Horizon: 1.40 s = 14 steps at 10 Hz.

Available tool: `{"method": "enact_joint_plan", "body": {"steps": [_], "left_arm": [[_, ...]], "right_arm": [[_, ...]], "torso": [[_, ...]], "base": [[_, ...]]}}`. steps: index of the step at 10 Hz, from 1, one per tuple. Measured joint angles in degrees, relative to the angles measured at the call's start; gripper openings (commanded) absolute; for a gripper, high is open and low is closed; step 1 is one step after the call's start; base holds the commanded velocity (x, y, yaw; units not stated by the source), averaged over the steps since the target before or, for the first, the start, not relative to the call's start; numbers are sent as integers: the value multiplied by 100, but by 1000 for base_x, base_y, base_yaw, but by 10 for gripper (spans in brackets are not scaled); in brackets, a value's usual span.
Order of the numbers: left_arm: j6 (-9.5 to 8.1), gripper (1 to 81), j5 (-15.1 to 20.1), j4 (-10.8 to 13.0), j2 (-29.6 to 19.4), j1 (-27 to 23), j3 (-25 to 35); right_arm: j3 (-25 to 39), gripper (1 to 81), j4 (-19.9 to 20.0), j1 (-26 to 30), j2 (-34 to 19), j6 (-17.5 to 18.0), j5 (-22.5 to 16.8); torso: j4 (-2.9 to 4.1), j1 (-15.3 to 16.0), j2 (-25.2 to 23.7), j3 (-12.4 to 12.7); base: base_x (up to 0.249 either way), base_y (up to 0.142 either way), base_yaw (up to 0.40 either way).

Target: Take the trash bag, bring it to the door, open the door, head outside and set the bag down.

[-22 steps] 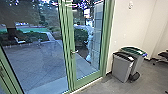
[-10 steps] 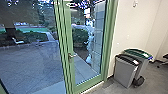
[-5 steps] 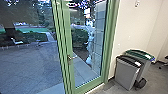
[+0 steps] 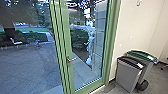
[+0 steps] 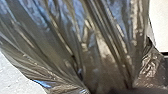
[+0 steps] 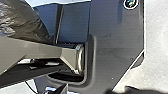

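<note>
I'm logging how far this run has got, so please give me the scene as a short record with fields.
Place: indoors, facing a glass door
Trash bag: shiny, creased plastic, large in the left wrist view; not yet put down outside, judging by the robot's place
Door: green frame, looks shut
Handle: metal lever
Bins: dark-lidded bin and green-lidded bin, right of the door
Beyond glass: paved yard, shrubs

A glass door [image 4: 65, 37] bars our way to the yard [image 4: 30, 65], with open space before its handle [image 4: 71, 59]. To our right, a gray bin [image 4: 128, 76] and a green-lidded bin [image 4: 147, 65] crowd the floor by the wall [image 4: 140, 30].
</note>
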Motion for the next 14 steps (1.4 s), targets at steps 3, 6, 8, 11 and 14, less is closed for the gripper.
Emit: {"method": "enact_joint_plan", "body": {"steps": [3,6,8,11,14], "left_arm": [[0,10,0,0,2,0,0],[0,10,0,0,2,0,0],[0,10,0,0,2,0,0],[-1,10,0,0,2,4,0],[0,10,-22,22,24,-5,0]], "right_arm": [[0,811,0,2,2,0,2],[0,811,-2,2,4,2,2],[0,811,0,5,4,2,-2],[-11,811,-2,18,4,2,-5],[-18,811,-2,50,20,2,-11]], "torso": [[0,0,0,0],[0,0,0,0],[0,0,0,0],[0,0,0,0],[0,0,0,0]], "base": [[126,0,0],[126,0,0],[126,0,0],[126,-48,0],[129,-74,0]]}}
